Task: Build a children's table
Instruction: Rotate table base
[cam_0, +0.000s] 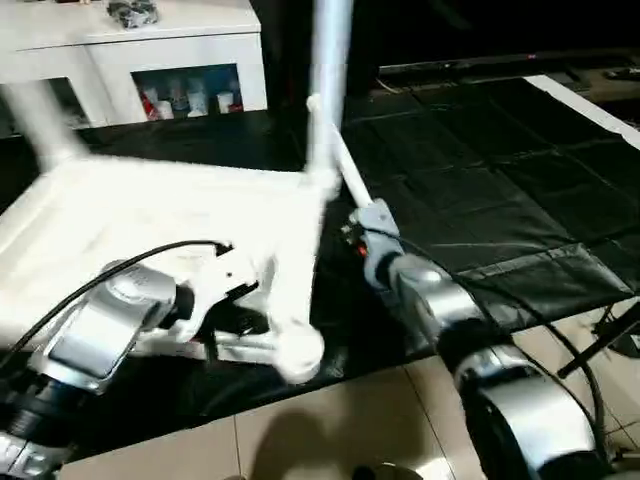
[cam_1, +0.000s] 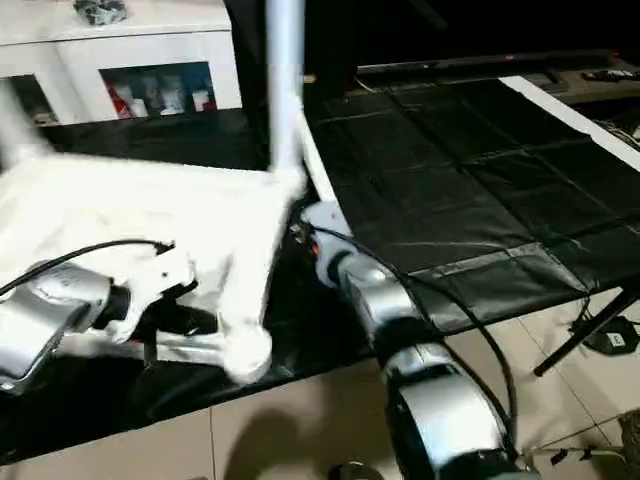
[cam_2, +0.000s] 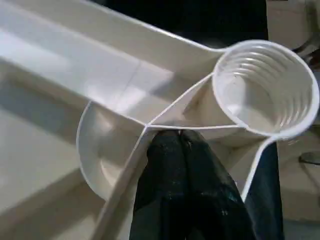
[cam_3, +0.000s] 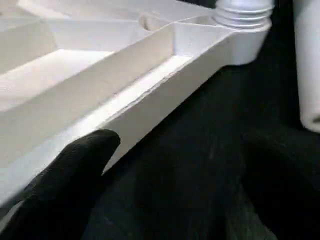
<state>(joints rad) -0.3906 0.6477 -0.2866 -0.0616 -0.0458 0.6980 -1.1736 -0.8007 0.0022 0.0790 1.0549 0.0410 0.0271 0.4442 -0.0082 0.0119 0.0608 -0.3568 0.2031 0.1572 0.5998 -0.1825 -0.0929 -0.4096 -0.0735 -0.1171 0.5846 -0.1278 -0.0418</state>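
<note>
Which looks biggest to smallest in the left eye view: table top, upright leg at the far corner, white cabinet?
1. Table top, largest.
2. White cabinet, cut off by the frame edge.
3. Upright leg, a narrow strip, also cut off at the top.
The cabinet stands farther back, so its rank is by apparent size alone.

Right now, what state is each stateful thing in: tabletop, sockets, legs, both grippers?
Tabletop: upside down, ribbed underside up.
Near corner socket: empty, threads bare.
Leg: upright in the far corner.
Left gripper: shut, fingertips against a rib.
Right gripper: open beside the tabletop's edge.
</note>
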